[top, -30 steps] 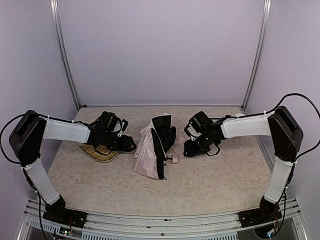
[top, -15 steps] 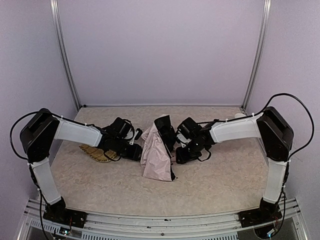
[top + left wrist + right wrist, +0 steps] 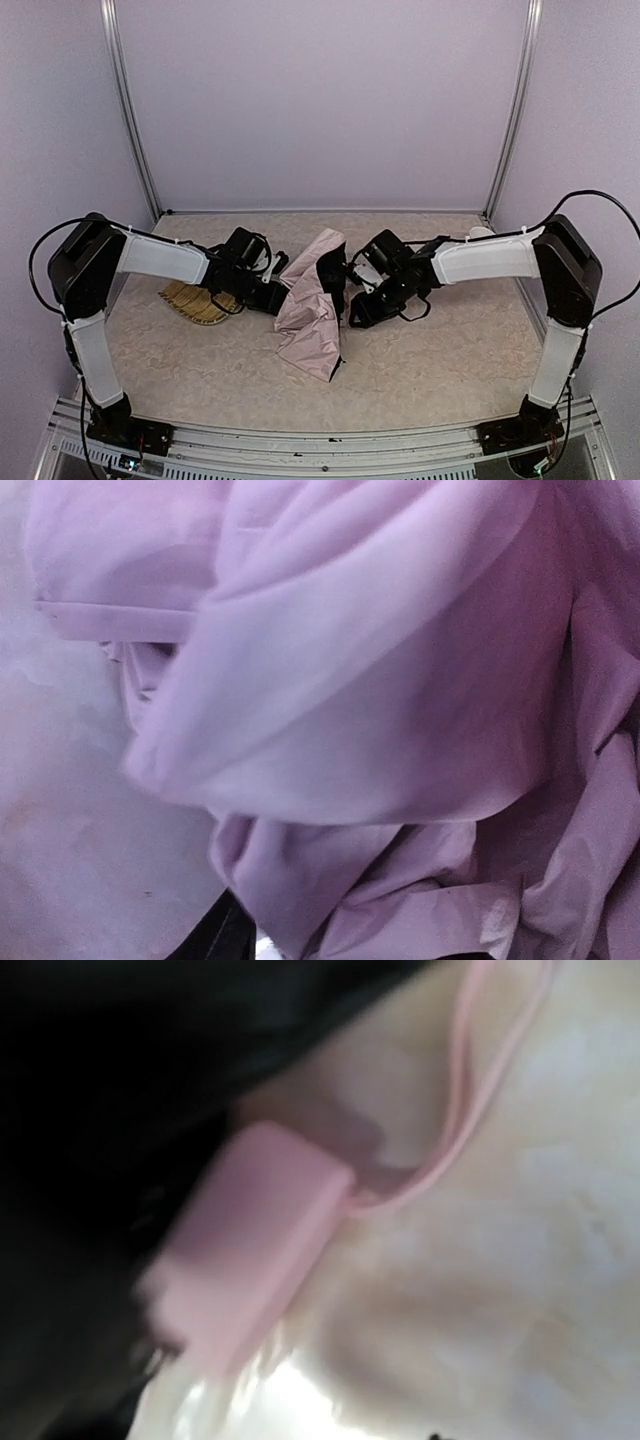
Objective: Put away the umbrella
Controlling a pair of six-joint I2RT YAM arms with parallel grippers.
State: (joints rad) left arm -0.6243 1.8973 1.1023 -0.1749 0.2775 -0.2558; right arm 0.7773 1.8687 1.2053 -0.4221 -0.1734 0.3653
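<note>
The pale pink umbrella (image 3: 312, 315) lies partly folded on the table centre, its black inside showing at the top. My left gripper (image 3: 278, 297) presses into its left side. In the left wrist view pink fabric (image 3: 380, 680) fills the frame and hides the jaws; only a black sliver shows at the bottom. My right gripper (image 3: 357, 308) is against the umbrella's right side. The blurred right wrist view shows the small pink handle (image 3: 255, 1240) and its pink strap loop (image 3: 470, 1090) very close, with black fabric above. Neither gripper's jaws show clearly.
A yellow woven tray (image 3: 195, 303) lies on the table left of the umbrella, partly under my left arm. Walls with metal corner posts enclose the back and sides of the beige table (image 3: 440, 360).
Both grippers have moved inward from either side and now touch the umbrella. The canopy has bunched narrower and its lower end has shifted slightly.
</note>
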